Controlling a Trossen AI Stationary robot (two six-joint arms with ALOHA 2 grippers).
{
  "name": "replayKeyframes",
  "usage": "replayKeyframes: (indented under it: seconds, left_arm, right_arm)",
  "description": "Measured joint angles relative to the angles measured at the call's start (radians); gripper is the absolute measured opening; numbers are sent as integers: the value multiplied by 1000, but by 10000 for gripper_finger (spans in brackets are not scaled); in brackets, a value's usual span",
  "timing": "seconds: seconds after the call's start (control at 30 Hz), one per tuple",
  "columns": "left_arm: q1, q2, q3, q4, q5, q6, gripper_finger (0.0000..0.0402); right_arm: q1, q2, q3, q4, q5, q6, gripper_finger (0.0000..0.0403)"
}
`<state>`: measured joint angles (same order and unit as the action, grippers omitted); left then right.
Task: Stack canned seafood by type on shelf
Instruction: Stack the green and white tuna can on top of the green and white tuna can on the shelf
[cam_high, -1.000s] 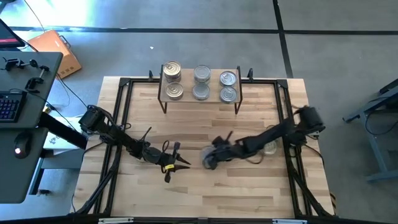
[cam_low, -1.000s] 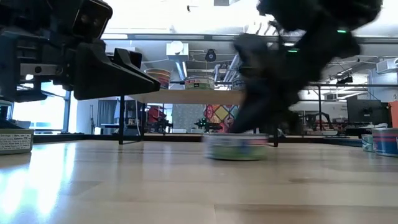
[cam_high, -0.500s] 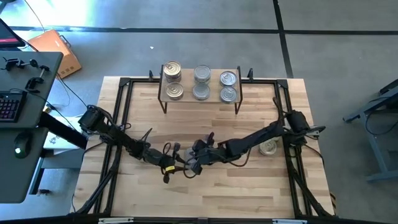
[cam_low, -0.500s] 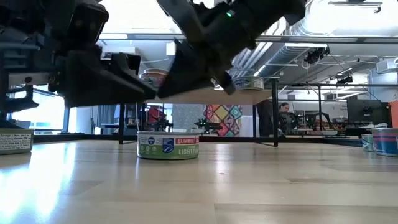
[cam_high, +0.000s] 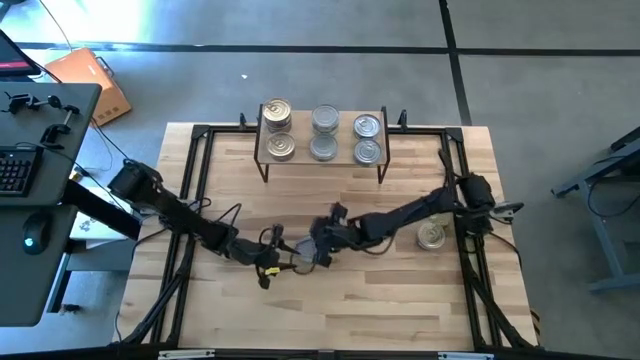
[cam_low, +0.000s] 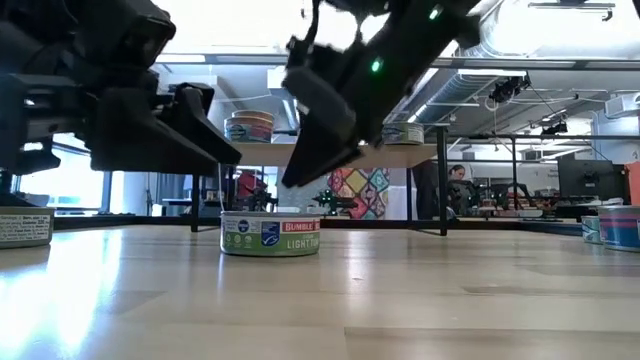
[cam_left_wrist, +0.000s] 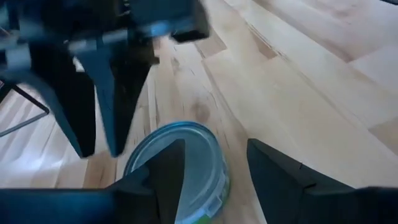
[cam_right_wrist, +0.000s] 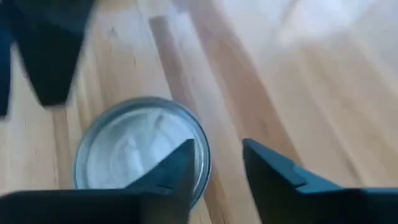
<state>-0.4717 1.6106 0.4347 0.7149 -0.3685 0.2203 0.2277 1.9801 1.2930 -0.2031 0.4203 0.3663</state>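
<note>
Both grippers — left (cam_high: 272, 262), right (cam_high: 318, 250) — parted, flank 1 free tin (cam_low: 270, 233); shelf (cam_high: 322, 158) holds seemingly 6.

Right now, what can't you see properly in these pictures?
- Low view: the dark grippers hide part of the shelf and its cans.
- High view: the can between both grippers is mostly covered by them.
- High view: shelf can labels too small to read.
- Left wrist view: can half hidden by fingers.

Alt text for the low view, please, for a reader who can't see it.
A short tin with a green and red label stands on the wooden table, with two dark robot grippers above it: the left gripper beside it and the right gripper just over it, neither touching. Behind, more tins sit on a low shelf.
</note>
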Motion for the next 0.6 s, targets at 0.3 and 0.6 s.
replayKeyframes:
  seconds: [0.3, 0.6]
  left_arm:
    - [-50, -24, 0, -76, -2, 88, 168]
    - [-60, -17, 0, -75, -11, 131, 168]
  right_arm:
    - [-126, 50, 2, 40, -276, -9, 161]
    - [-193, 50, 3, 20, -464, -9, 32]
